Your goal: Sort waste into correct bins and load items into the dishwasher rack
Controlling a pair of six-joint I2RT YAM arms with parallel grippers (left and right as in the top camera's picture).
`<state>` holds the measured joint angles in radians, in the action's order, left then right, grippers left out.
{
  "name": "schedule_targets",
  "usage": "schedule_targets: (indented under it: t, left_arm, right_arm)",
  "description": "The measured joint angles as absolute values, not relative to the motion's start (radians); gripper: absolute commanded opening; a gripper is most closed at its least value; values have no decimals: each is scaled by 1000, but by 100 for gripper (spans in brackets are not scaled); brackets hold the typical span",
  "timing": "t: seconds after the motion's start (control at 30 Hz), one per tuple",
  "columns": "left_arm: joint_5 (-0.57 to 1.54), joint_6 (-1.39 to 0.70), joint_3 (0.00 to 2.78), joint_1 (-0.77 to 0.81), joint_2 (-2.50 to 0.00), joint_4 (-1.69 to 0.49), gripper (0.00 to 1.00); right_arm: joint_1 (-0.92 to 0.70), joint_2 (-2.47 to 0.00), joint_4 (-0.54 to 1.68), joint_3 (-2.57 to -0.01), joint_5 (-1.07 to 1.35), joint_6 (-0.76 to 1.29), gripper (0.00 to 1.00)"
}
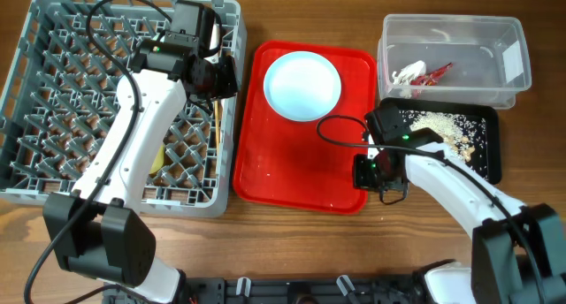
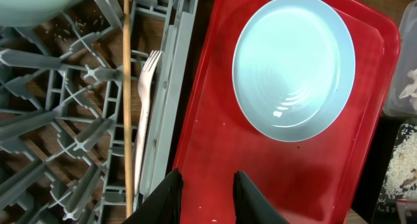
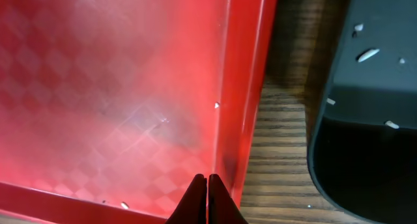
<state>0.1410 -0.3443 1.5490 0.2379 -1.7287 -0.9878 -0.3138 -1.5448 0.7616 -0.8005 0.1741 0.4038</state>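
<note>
A pale blue bowl (image 1: 302, 85) (image 2: 293, 64) sits on the red serving tray (image 1: 292, 176). My left gripper (image 1: 226, 76) (image 2: 207, 175) hangs over the gap between the tray and the grey dishwasher rack (image 1: 53, 92), open, nothing between its fingers. Inside the rack's right edge lie a white fork (image 2: 146, 94) and a wooden chopstick (image 2: 126, 87); a second pale bowl (image 2: 39, 6) shows at the rack's top. My right gripper (image 1: 370, 173) (image 3: 207, 178) is shut and empty above the red tray's right rim (image 3: 244, 87). The clear tub (image 1: 495, 83) holds a red wrapper (image 1: 438, 72) and a white scrap (image 1: 409, 73).
The black tray (image 1: 492, 158) (image 3: 365, 120) with rice crumbs (image 1: 438, 125) lies just right of my right gripper, below the clear tub. Something yellow (image 1: 157, 159) shows in the rack, partly hidden under my left arm. Bare wooden table lies between red tray and black tray.
</note>
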Motion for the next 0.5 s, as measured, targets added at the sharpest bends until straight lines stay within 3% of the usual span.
schedule_targets:
  t: [0.43,0.5]
  left_arm:
    - [141,-344,1549,238,-1729,-988,26]
    - [141,-344,1549,238,-1729,-988,32]
  right_arm:
    - [-316,-1584,773,-801,97,492,4]
    - [-316,-1584,773,-801,90,501,4]
